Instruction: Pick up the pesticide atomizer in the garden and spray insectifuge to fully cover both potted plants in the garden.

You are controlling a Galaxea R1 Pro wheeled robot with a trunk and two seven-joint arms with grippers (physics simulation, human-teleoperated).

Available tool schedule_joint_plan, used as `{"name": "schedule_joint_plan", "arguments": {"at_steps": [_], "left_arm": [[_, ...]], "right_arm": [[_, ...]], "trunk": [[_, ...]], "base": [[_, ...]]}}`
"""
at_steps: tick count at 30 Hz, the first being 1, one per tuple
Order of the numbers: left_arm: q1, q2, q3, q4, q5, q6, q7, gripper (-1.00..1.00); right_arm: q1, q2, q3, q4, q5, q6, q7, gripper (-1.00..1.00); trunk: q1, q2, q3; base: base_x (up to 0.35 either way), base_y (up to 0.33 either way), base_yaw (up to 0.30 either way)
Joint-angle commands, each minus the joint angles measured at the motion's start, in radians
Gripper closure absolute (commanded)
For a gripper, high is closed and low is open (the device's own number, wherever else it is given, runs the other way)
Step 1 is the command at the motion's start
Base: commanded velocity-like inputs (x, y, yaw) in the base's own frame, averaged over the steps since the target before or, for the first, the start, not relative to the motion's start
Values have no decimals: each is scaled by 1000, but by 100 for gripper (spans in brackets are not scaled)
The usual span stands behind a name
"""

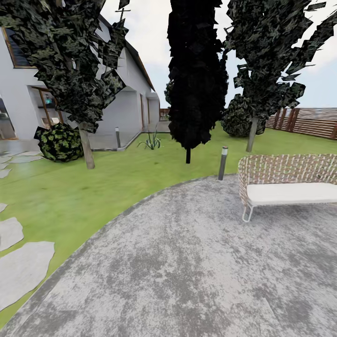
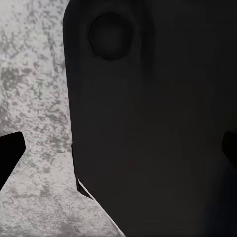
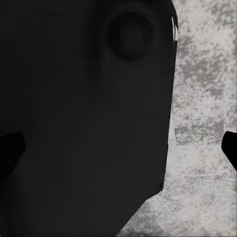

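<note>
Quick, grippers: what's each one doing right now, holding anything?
Left gripper: fingertips wide apart at the frame edges, open, holding nothing.
Right gripper: fingertips wide apart too, open, holding nothing.

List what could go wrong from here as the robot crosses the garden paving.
1. The wicker bench stands on the paved round at the right; a wide turn that way might clip its white leg.
2. The short bollard light at the paving's edge is thin and easy to bump.
3. The spiky plant near the house could be mistaken for a target; no atomizer or potted plant is recognisable yet.
</note>
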Motion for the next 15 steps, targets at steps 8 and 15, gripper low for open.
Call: {"name": "schedule_joint_plan", "arguments": {"at_steps": [8,15], "left_arm": [[0,-2,1,-8,-2,0,5,-100],[0,-2,2,-18,-2,0,5,-100]], "right_arm": [[-8,36,5,-31,2,10,-3,-100],[-9,46,7,-71,3,9,-3,-100]], "trunk": [[0,0,0],[0,0,0]], "base": [[0,0,0],[0,0,0]]}}
